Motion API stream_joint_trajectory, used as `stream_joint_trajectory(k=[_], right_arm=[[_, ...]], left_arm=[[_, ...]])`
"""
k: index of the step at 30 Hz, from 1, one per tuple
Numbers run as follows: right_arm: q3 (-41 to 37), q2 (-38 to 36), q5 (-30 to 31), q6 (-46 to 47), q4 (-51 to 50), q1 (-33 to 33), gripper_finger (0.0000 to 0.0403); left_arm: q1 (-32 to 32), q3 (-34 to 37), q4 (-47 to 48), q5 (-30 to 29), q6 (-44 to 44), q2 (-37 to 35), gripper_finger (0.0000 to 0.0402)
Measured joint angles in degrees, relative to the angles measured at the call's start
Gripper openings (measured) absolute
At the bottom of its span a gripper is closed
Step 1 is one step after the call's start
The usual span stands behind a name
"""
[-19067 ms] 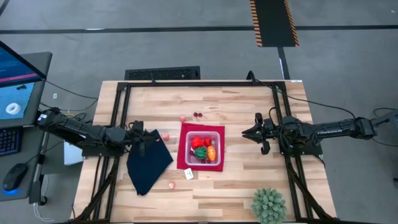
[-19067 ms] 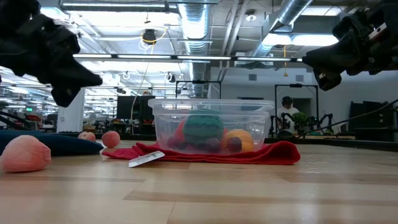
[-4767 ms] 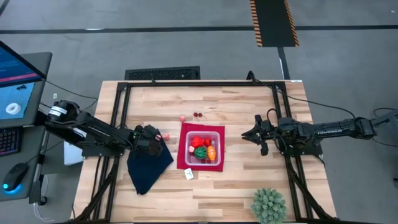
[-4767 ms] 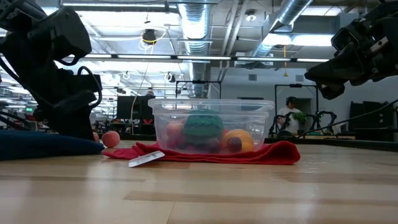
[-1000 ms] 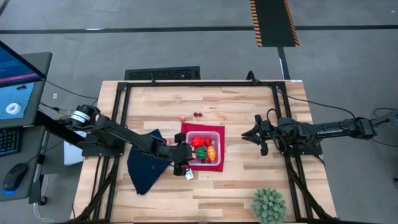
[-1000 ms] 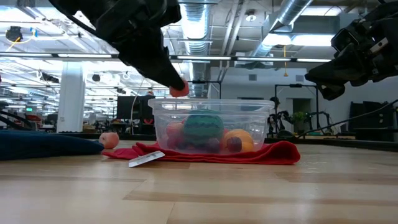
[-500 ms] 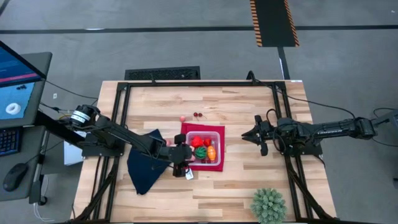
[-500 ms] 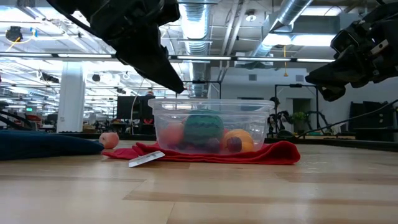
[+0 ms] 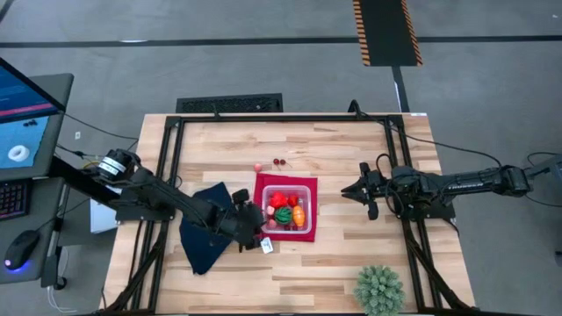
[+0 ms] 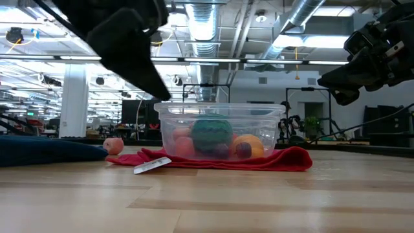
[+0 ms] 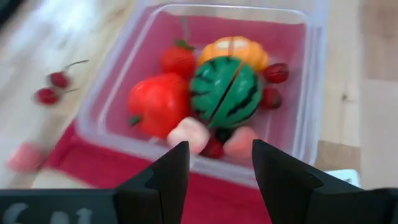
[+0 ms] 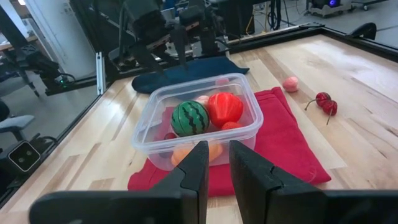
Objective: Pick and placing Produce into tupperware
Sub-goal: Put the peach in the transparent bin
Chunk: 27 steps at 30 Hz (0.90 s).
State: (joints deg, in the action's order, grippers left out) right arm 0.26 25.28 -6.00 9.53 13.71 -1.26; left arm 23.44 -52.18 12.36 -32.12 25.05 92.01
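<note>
1. From my remote seat, the high view showed the tupperware (image 9: 290, 209) sitting on a red mat (image 9: 260, 219) just about dead center of the wooden desk (image 9: 351, 254).
2. Produce inside it: a striped green ball (image 11: 225, 92), a big red piece (image 11: 159, 102), an orange one (image 11: 234, 47), two pale pink bits (image 11: 188, 134) and some small dark red ones. Pretty packed.
3. My left hand (image 9: 252, 230) sat just left of the tub's lower left corner, over the edge of the mat. In the left wrist view its fingers (image 11: 166, 174) stood apart with nothing between them, so moderately spread and empty.
4. In the low view the left arm (image 10: 123, 35) hung dark in the upper left, its tip just above the tub's left rim, not touching as far as I could tell.
5. Right hand (image 9: 349, 190) was parked right of center, well apart from the tub, pointing at it. Its fingers (image 12: 196, 168) were narrow, with a thin gap and nothing in it.
6. Still loose on the desk: a small pink piece (image 9: 257, 166) and a pair of cherries (image 9: 278, 162), both just above the mat's top edge.
7. Navy cloth (image 9: 204, 237) lay crumpled left of the mat, partly under my left arm.
8. Spiky green plant ball (image 9: 379, 290) sat bottom right, near the desk's front edge.
9. A small white tag (image 9: 266, 247) lay at the mat's bottom left corner.
</note>
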Motion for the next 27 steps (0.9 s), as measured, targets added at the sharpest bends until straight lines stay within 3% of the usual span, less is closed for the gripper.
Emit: stream_joint_trajectory(k=[6, 12, 18, 22, 27], right_arm=[[0.01, 0.00, -0.01, 0.01, -0.01, -0.01, 0.0088], [0.00, -0.02, 0.00, -0.01, 0.01, 0.01, 0.0088], [0.01, -0.02, 0.00, 0.01, 0.01, 0.01, 0.0088], [0.01, -0.02, -0.01, -0.01, 0.02, 0.00, 0.0088], [0.01, 0.00, -0.02, 0.01, -0.01, -0.01, 0.0088]], left_arm=[[5.82, 0.00, 8.06, -9.94, 12.40, -0.31, 0.0178], [11.47, 0.00, 18.92, -18.27, 31.58, -1.03, 0.0229], [15.35, 0.38, 31.66, -19.88, 49.98, -1.03, 0.0261], [18.04, 3.95, 30.70, -19.62, 49.05, -1.90, 0.0262], [18.54, 12.08, 16.04, -18.41, 39.48, -8.42, 0.0263]])
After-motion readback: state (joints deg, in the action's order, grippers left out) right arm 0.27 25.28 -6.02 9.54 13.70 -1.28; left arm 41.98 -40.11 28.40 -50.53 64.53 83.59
